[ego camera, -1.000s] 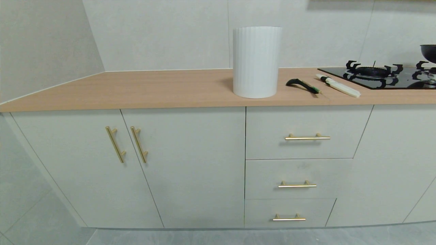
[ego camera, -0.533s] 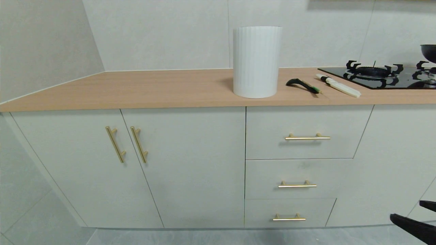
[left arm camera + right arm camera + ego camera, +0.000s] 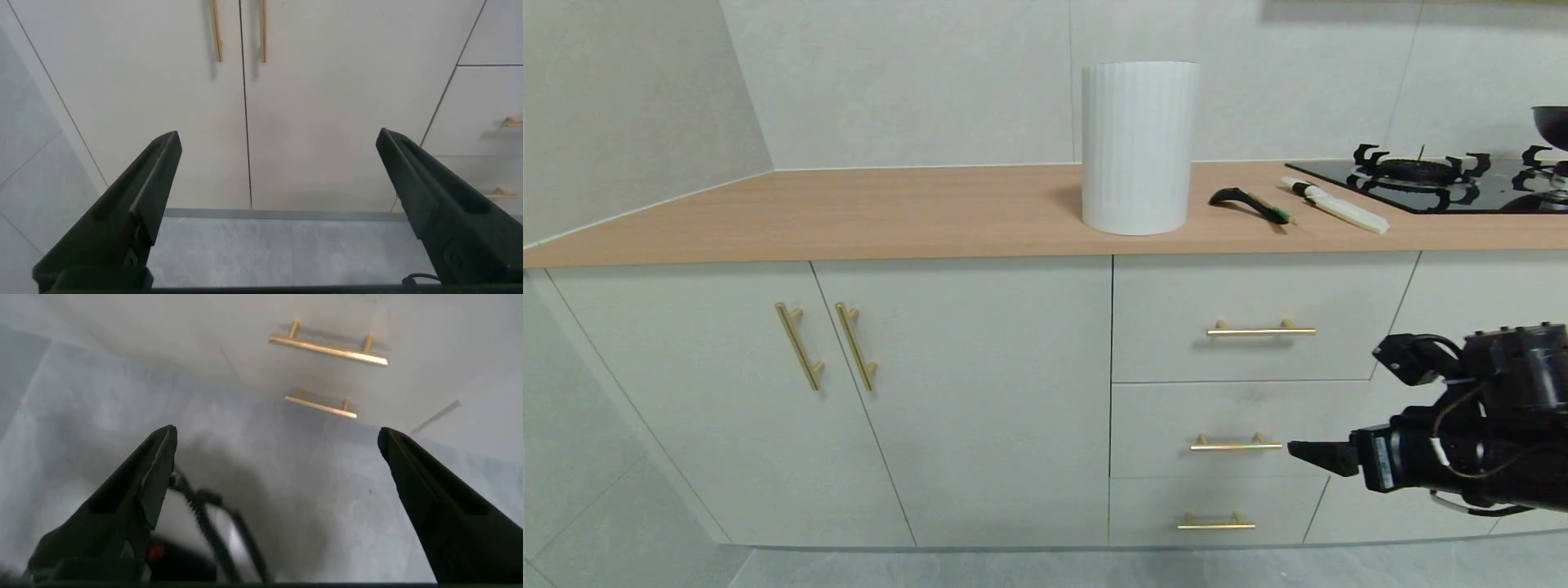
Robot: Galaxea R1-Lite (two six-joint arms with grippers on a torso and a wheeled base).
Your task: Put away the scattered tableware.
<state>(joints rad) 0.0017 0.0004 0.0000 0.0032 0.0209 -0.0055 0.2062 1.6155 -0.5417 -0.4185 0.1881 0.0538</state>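
Observation:
On the wooden counter [image 3: 890,212] stands a tall white ribbed container [image 3: 1139,147]. To its right lie a black-handled utensil [image 3: 1250,202] and a white knife with a dark collar [image 3: 1335,206]. My right gripper [image 3: 1335,400] is open and hangs well below the counter, in front of the drawers, holding nothing. The right wrist view has its fingers [image 3: 122,514] spread wide over the grey floor and the lower drawer handles [image 3: 328,345]. My left gripper [image 3: 278,140] is open and empty, low down, facing the double cabinet doors [image 3: 245,106].
A black gas hob [image 3: 1437,184] with a dark pot [image 3: 1552,122] takes the counter's right end. Below are two doors with gold handles [image 3: 825,347] and three drawers [image 3: 1241,318]. Tiled walls close in the back and left.
My right arm has come into the head view from the lower right and moved down and leftward, now level with the middle drawer. The items on the counter have not moved.

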